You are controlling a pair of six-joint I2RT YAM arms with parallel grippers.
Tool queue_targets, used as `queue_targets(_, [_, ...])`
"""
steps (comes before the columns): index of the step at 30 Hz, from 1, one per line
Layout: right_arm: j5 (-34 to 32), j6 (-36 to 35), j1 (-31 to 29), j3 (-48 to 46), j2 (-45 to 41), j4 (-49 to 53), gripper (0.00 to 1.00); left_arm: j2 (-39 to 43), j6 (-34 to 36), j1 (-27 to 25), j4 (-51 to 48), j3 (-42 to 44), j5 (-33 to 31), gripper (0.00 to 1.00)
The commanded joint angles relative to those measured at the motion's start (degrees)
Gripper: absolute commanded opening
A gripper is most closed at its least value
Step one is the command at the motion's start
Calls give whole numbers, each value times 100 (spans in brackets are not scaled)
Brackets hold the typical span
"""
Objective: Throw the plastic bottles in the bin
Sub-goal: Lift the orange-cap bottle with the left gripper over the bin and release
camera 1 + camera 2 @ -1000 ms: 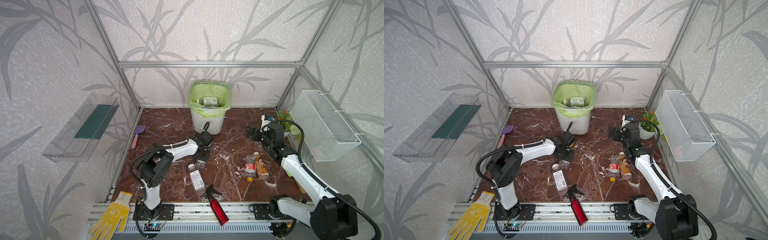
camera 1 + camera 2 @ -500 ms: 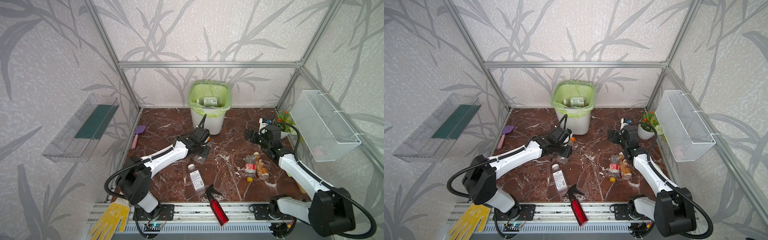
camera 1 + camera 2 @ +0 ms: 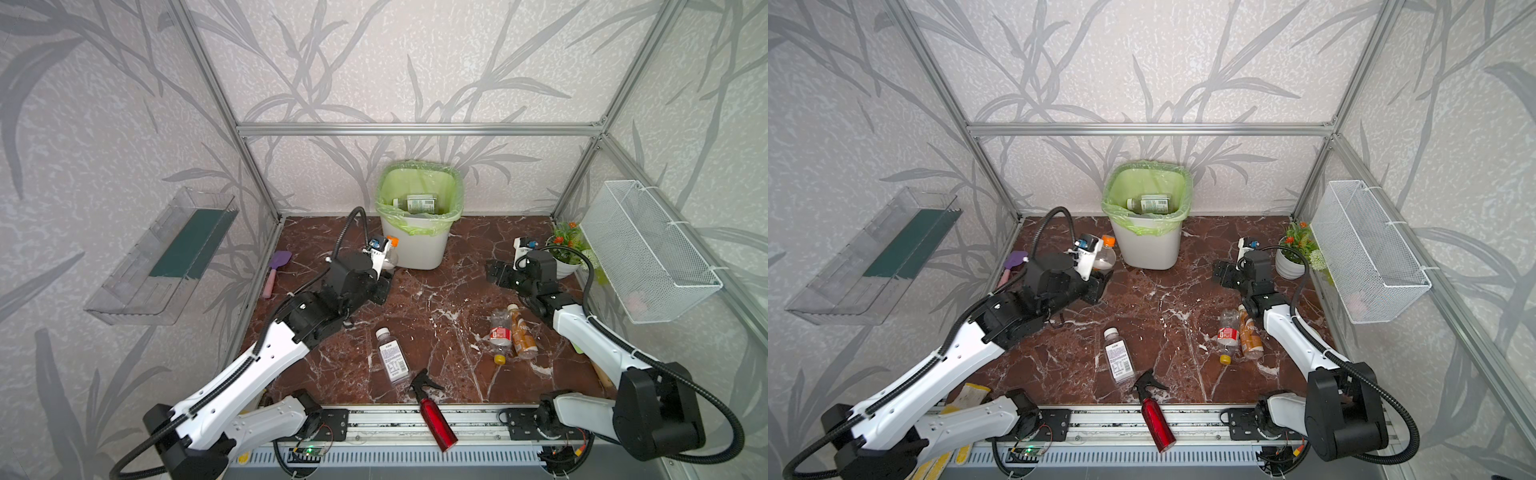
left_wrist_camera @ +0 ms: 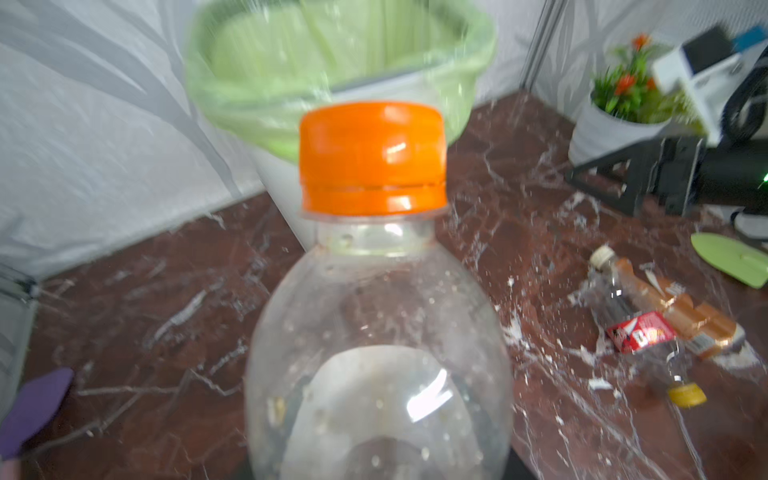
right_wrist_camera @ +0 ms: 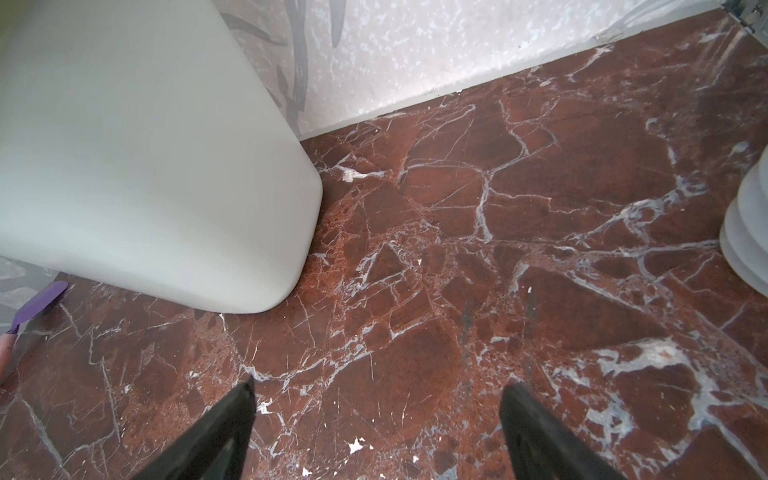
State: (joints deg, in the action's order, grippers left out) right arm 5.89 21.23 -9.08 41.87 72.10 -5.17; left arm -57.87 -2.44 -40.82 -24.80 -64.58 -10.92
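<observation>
Left wrist view: left gripper [image 3: 384, 277] clenches orange-capped bottle [image 4: 376, 332] seemingly below bin [image 4: 249, 112] rim, so we fear a clip; right gripper [image 5: 379, 386] agape.

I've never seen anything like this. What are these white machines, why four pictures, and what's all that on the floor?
They are two robot arms, left and right, each ending in a two-fingered gripper. The two wide pictures come from twin cameras overhead, showing the whole scene; the two close-ups come from cameras on the arms' wrists. The left gripper is shut on an orange-capped bottle, close to the bin, which has a discarded bottle inside. The right gripper is open and empty. On the marble floor lie a white-labelled bottle, a red-labelled bottle and a brown bottle, plus a purple spatula; a red spray bottle lies at the front edge.
</observation>
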Motion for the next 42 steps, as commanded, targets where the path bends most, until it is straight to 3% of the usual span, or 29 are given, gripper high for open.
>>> queue_targets(1, [148,56,20,23,44,-219,92,85,784,123,1218,-224,-220,47])
queue_targets(5, [206,140,14,19,23,-374,92,-1066,899,905,1862,-1636,651,46])
queue_targets(7, [300,188,4,38,75,-464,92,-2217,533,1360,1599,-3186,1087,46])
queue_targets(8, [332,206,3,56,92,-465,92,-2841,421,1427,1197,-4070,1181,49])
queue_targets(10, [362,223,-6,52,27,-463,92,-4207,423,1421,-212,-6328,1652,77])
queue_targets(11, [336,207,-6,26,-29,-450,92,-4798,507,1420,-984,-7567,1959,97])
queue_targets(13, [226,140,-10,-53,-178,-392,92,-6023,409,1406,-2600,-10073,1919,99])
queue_targets(15, [187,76,-6,-118,-257,-330,92,-6705,433,1408,-3536,-11561,1653,99])
queue_targets(17, [202,9,-3,-133,-266,-235,92,-6143,476,1416,-3558,-10592,1480,99])
queue_targets(19, [219,-13,-5,-118,-240,-204,92,-5251,555,1412,-3122,-9025,1379,99])
queue_targets(23, [257,11,-6,-83,-142,-268,92,-2812,453,1418,-803,-5043,790,99])
queue_targets(25, [323,40,-27,-32,-50,-305,92,-1764,415,1445,-109,-3624,446,99])
queue_targets(29, [287,-37,-173,125,91,-196,92,-618,-118,1480,-200,-2182,-291,99])
queue_targets(33, [242,-158,-343,299,210,-14,92,-59,-1488,1477,-876,-1073,-807,94])
queue_targets(37, [109,-315,-540,393,253,294,92,319,-2867,1472,-1209,129,-783,91])
queue_targets(42, [79,-368,-603,394,287,545,92,524,-4495,1471,-1322,1311,-145,89])
